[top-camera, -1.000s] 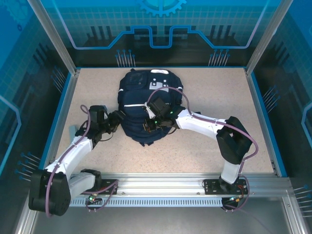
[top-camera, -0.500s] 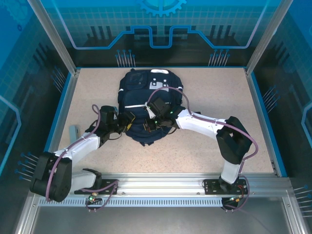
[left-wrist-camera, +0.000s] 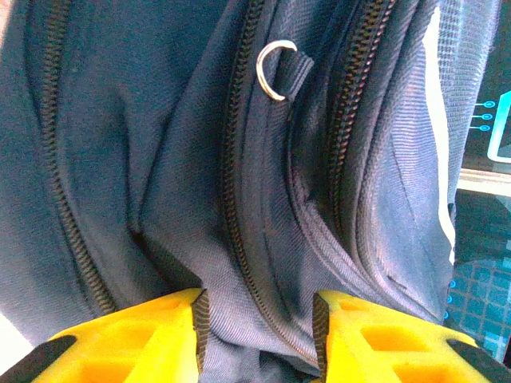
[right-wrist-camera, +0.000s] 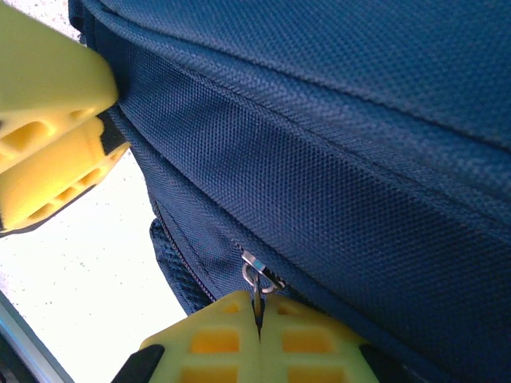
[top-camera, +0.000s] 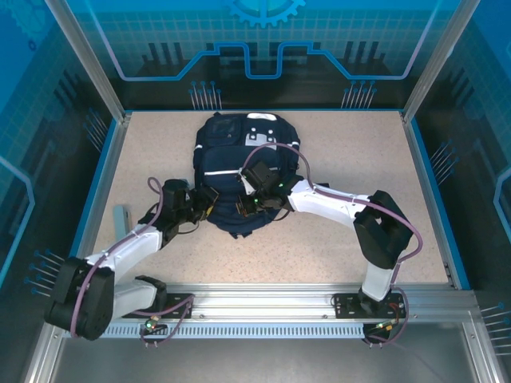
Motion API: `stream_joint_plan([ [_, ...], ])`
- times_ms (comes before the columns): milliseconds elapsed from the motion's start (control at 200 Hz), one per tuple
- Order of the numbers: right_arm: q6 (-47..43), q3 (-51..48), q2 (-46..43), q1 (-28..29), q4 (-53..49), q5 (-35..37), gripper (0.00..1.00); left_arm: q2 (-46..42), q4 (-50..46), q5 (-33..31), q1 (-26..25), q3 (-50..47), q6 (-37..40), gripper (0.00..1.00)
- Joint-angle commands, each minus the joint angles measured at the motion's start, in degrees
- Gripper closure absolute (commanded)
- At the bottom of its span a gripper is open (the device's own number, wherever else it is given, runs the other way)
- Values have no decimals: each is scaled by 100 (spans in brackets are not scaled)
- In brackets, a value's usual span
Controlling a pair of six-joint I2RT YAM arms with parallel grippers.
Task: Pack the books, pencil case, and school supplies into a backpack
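Both grippers were crowded at the near end of the backpack (top-camera: 235, 159), which lay flat mid-surface (top-camera: 359, 159) with its grey patch at the far end. The right gripper (right-wrist-camera: 257, 319) was clamped tight on a little metal zipper pull (right-wrist-camera: 254, 275), fingers pressed together with no gap. The left gripper (left-wrist-camera: 257, 307) sat just beside it on the backpack's left side, fingers apart with a fold of navy fabric and a zipper line bunched between them. Honestly couldn't tell if it was pinching or just straddling. A small metal ring (left-wrist-camera: 274, 70) hung on a fabric loop further up. The pencil case (top-camera: 121, 217) lay by the surface's left edge, well apart from the backpack.
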Motion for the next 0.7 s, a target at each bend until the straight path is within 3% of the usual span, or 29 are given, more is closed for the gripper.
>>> stream_joint_plan([
  [0,63,10,-86,36,84,64,100,-197,-283,-338,-40,-178,-8,57],
  [570,10,-6,-128,69,-5,37,100,471,598,-252,-40,134,159,57],
  [695,-33,-2,-128,73,-20,21,100,519,535,-277,-40,177,175,64],
])
